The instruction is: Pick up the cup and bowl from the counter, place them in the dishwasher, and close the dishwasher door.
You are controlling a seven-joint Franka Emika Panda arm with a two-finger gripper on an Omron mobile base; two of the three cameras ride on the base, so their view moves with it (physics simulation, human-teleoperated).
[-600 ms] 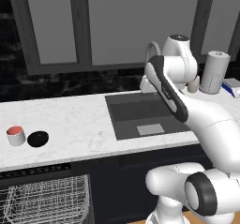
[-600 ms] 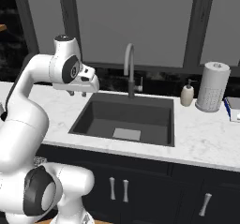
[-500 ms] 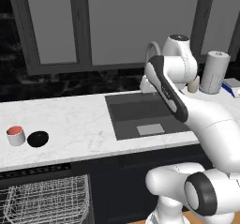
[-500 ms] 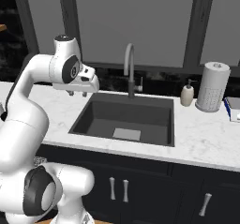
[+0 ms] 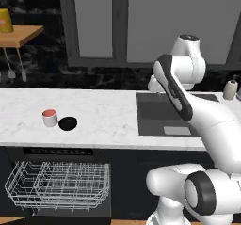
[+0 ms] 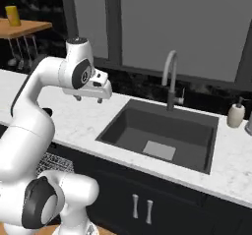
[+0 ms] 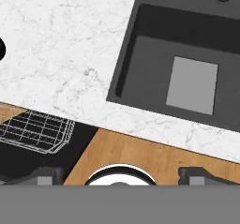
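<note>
A white marble counter runs beneath dark windows, a black sink set into it. The cup and bowl sit touching near its front edge, above the open dishwasher. The end effector hovers beside the sink's left rim, its finger spacing indiscernible.

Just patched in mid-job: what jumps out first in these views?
The big white arm's gripper hangs over the white marble counter, beside the dark sink; whether it is open can't be read. Far to its left, the small red-topped pale cup and the shallow black bowl sit close together on that counter. Below them the black dishwasher stands open, its white wire rack pulled out.
</note>
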